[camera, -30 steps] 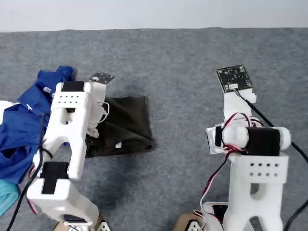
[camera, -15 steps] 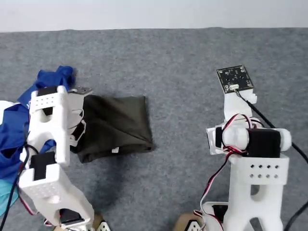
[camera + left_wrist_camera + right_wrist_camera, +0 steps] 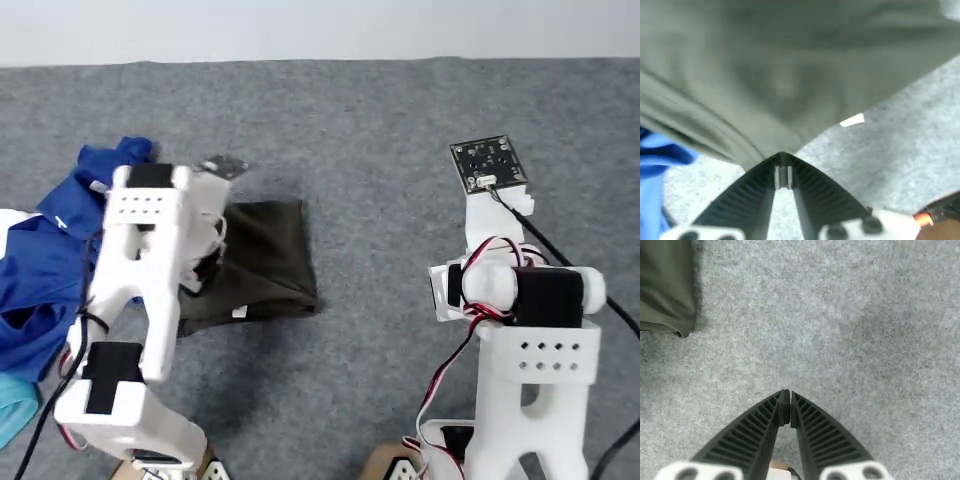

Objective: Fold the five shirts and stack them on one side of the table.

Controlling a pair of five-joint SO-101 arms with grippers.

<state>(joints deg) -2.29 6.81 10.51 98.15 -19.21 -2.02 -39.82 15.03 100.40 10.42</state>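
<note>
A dark olive shirt lies folded on the grey table, left of centre, with a small white tag at its near edge. My left arm hangs over the shirt's left part. In the left wrist view my left gripper is shut, its tips at a fold on the edge of the olive shirt. I cannot tell whether cloth is pinched. My right gripper is shut over bare table, and a corner of the olive shirt lies beyond it.
A crumpled blue shirt lies at the left edge, touching the olive one. A teal cloth shows at the near left corner. The right arm stands upright on the right side. The grey table runs back to a white wall.
My left arm swung left over the blue shirt half a second ago and has come back right over the olive shirt. The olive shirt kept its place. The right arm has not moved.
</note>
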